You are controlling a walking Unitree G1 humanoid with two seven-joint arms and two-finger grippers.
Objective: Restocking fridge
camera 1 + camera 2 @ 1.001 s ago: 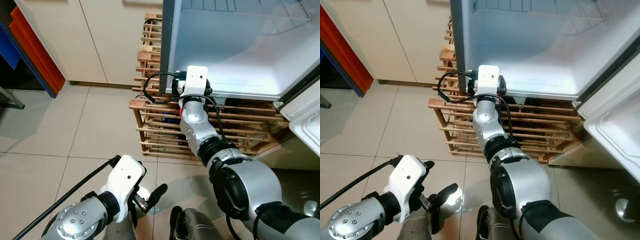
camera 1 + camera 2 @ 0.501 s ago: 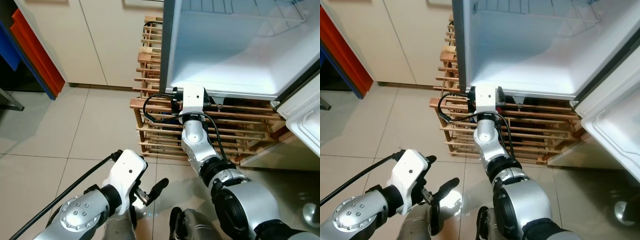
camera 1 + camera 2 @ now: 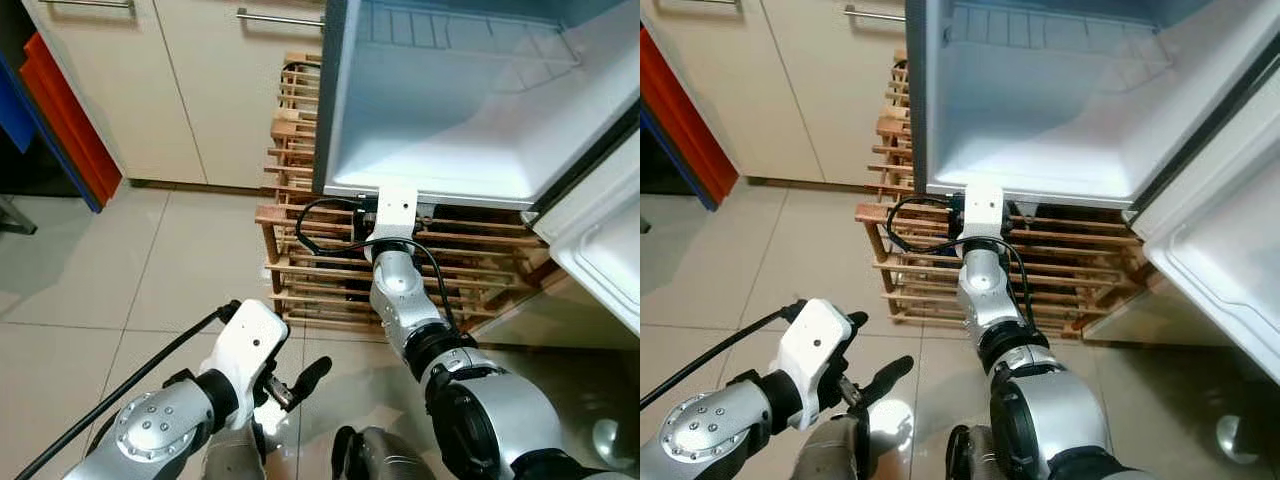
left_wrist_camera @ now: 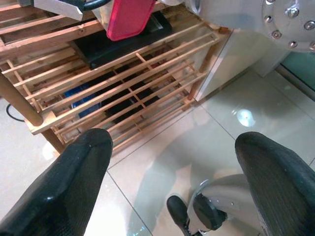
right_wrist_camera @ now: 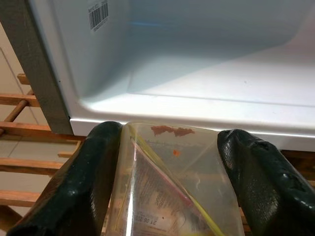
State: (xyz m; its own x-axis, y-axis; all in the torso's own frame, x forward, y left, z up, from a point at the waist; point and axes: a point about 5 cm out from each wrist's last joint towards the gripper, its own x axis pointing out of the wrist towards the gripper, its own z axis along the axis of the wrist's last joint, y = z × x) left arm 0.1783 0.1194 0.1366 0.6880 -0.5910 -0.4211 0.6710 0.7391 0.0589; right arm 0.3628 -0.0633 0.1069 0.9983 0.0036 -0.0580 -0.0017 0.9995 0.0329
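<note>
The open fridge (image 3: 470, 110) stands ahead with a bare white floor and a wire shelf at its back. My right arm reaches forward to the fridge's front lip (image 5: 197, 115). My right gripper (image 5: 171, 136) is shut on a clear plastic container (image 5: 170, 196) with a printed label inside, held just outside and slightly below the lip. In the eye views its white wrist housing (image 3: 397, 207) hides the fingers. A red part (image 4: 129, 17) shows beneath that wrist. My left gripper (image 3: 292, 384) hangs low over the floor tiles, open, nothing between its fingers (image 4: 83, 162).
A wooden slatted rack (image 3: 300, 215) carries the fridge, with dark items stored inside it (image 4: 118, 42). The fridge door (image 3: 600, 240) swings open at the right. Beige cabinets (image 3: 200, 90) line the wall at left, above glossy floor tiles (image 3: 120, 270).
My right wrist has dropped from level with the fridge floor to just below its front lip, still holding the container. The view has tilted up slightly. The left gripper stays low and open.
</note>
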